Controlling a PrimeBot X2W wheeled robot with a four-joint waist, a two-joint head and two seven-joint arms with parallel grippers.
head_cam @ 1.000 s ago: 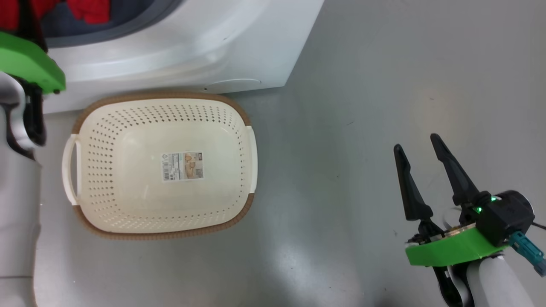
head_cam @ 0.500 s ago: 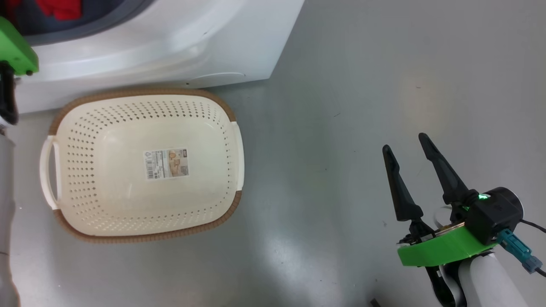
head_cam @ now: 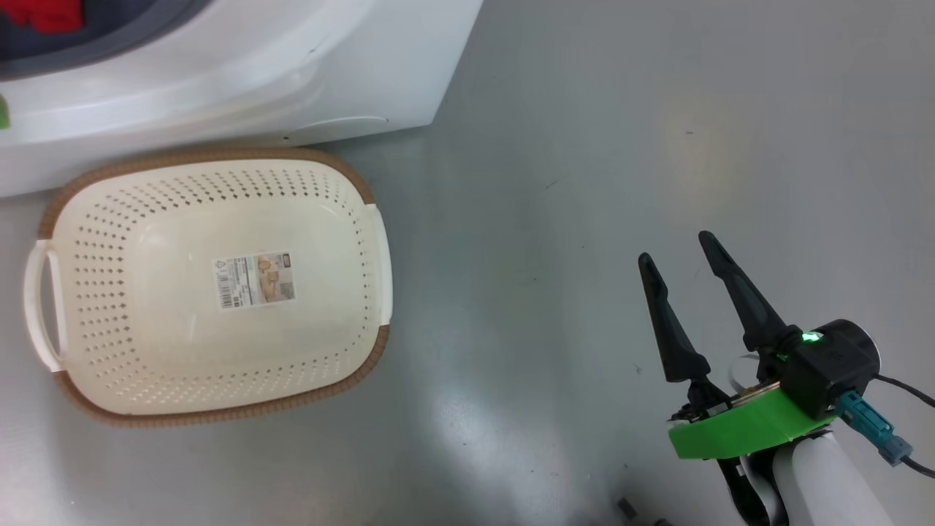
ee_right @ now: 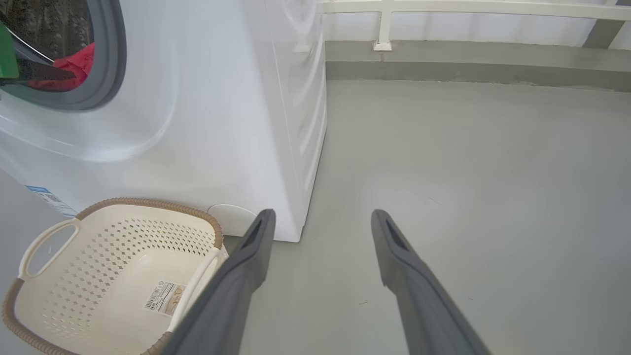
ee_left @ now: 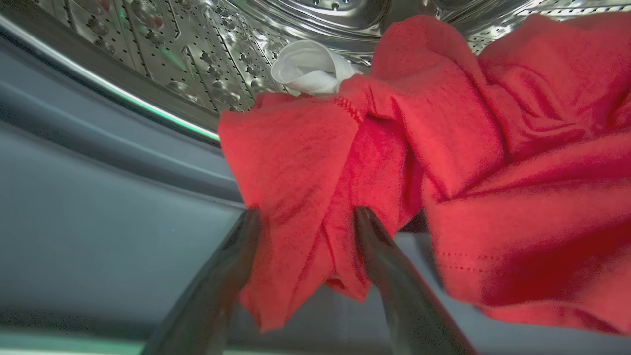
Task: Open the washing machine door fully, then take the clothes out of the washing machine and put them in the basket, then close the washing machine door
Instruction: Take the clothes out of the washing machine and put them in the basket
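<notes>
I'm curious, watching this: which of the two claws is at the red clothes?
The left gripper: its open fingers straddle a fold of the clothes in the drum. The right gripper hangs open over the floor.

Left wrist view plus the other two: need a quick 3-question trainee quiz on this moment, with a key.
1. True or false: some of the clothes already lie in the basket.
2. In the left wrist view, the left end effector is: A) shut, holding nothing; B) open, with a fold of red cloth between its fingers; C) shut on the basket's handle.
3. Fill in: the right end effector hangs open above the grey ____.

Key: 1 false; 2 B; 3 floor.
</notes>
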